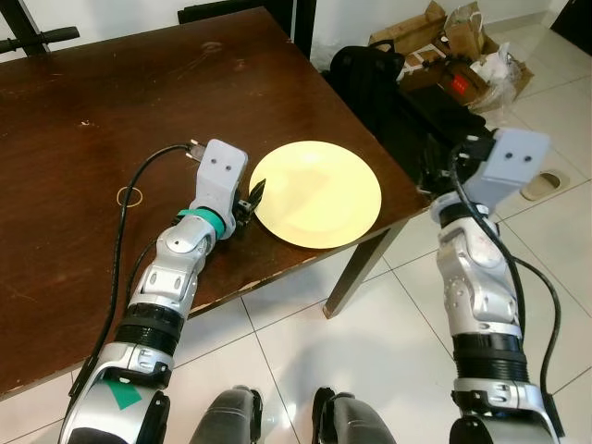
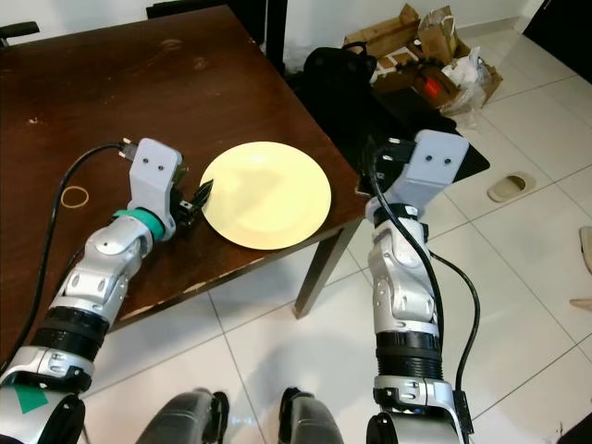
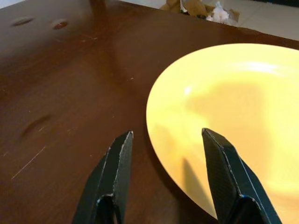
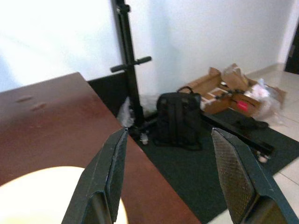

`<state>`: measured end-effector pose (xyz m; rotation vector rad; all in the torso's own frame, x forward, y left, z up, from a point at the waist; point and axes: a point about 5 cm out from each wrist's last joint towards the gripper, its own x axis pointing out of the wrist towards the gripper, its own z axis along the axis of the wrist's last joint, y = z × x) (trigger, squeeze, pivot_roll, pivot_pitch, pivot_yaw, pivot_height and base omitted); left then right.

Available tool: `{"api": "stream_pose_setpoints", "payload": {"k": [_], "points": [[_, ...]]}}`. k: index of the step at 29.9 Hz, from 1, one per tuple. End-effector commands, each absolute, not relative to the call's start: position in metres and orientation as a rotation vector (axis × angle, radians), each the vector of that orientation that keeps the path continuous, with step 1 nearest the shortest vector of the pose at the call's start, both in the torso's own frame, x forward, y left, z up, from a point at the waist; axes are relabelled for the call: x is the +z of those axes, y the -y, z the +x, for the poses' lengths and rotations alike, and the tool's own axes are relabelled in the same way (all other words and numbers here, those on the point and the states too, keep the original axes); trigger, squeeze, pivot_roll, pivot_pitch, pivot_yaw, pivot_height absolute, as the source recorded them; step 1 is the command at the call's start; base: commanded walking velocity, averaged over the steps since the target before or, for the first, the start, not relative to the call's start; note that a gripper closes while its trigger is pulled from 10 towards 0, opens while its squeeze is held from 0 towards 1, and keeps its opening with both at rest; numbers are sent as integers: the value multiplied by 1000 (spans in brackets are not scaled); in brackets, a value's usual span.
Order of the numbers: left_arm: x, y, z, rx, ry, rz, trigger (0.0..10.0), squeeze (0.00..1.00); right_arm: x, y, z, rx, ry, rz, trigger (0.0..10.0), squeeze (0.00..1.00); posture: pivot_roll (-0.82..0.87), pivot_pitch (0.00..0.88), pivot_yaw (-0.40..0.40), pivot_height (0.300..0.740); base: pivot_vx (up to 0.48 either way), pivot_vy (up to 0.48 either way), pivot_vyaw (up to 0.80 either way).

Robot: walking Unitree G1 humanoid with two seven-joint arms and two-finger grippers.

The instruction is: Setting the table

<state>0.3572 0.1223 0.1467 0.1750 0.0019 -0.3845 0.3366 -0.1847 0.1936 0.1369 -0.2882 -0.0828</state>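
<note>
A round yellow plate (image 1: 316, 193) lies flat near the front right corner of the dark brown table (image 1: 111, 111). My left gripper (image 1: 252, 198) is open at the plate's left rim, one finger over the rim and the other over bare wood (image 3: 121, 158). The plate (image 3: 233, 116) is empty. My right gripper (image 4: 168, 135) is open and holds nothing; its arm (image 1: 504, 162) hangs in the air off the table's right edge, beyond the corner.
A small ring-shaped band (image 1: 129, 195) lies on the table left of my left arm. A black backpack (image 1: 370, 69), a dark mat, cardboard boxes and bags (image 1: 462, 42) sit on the tiled floor to the right. A black stand (image 4: 128, 56) rises behind the table.
</note>
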Motion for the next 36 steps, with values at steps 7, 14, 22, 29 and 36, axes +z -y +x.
{"api": "stream_pose_setpoints", "payload": {"k": [7, 14, 22, 29, 36], "points": [[151, -112, 359, -451, 23, 200, 10000, 0, 187, 180, 336, -67, 260, 148, 10000, 0, 161, 134, 42, 740, 0, 0, 0], [155, -99, 364, -510, 54, 177, 10000, 0, 187, 180, 336, -62, 262, 151, 10000, 0, 155, 139, 45, 740, 0, 0, 0], [151, -91, 369, -532, 23, 162, 10000, 0, 187, 180, 335, -64, 263, 152, 10000, 0, 153, 146, 51, 740, 0, 0, 0], [91, -128, 361, -394, -269, 256, 10000, 0, 185, 180, 333, -69, 259, 157, 10000, 0, 154, 155, 50, 740, 0, 0, 0], [77, -142, 355, -341, -320, 263, 10000, 0, 186, 181, 334, -63, 259, 153, 10000, 0, 162, 153, 41, 740, 0, 0, 0]]}}
